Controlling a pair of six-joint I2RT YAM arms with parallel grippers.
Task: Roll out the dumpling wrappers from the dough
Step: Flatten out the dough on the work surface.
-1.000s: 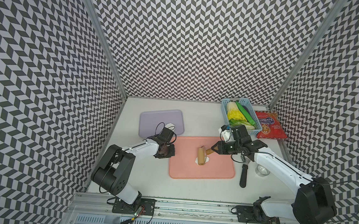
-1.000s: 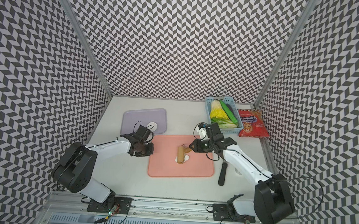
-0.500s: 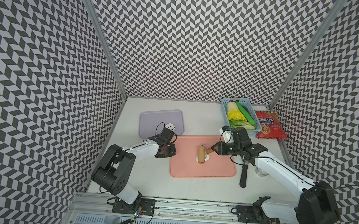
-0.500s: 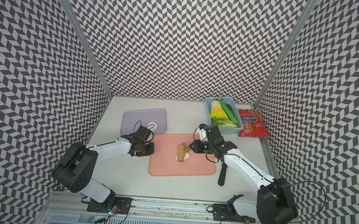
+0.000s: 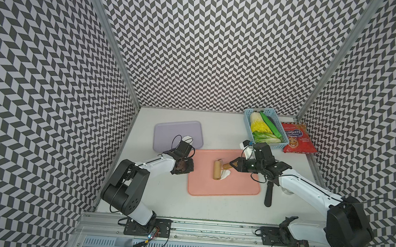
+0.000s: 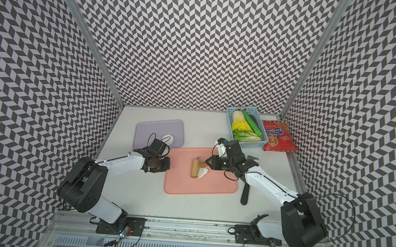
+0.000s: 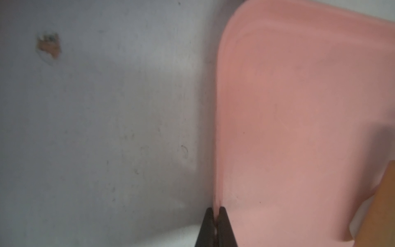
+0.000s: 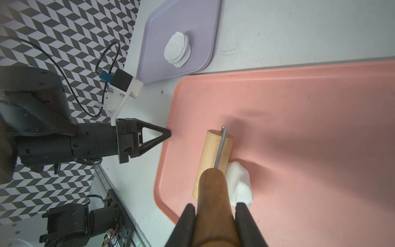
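Note:
The dough point(image 8: 239, 186) is a small white lump on the pink tray point(image 5: 235, 188), also seen in both top views point(image 5: 226, 174) point(image 6: 203, 172). A wooden rolling pin point(image 8: 213, 158) lies against it, its roller on the tray point(image 5: 217, 169) point(image 6: 194, 168). My right gripper point(image 8: 215, 206) point(image 5: 233, 166) is shut on the pin's dark handle. My left gripper point(image 7: 215, 210) point(image 5: 192, 163) is shut on the pink tray's left rim. The dumpling wrappers point(image 8: 177, 49) point(image 5: 187, 138) point(image 6: 168, 138) are stacked on the purple tray point(image 5: 172, 131).
A blue basket point(image 5: 248, 122) with vegetables stands at the back right, a red snack bag point(image 5: 298, 138) beside it. A black-handled tool point(image 5: 269, 193) lies on the table right of the pink tray, partly under my right arm.
My right gripper has pushed the rolling pin a little to the left across the pink tray. The left arm has not moved.

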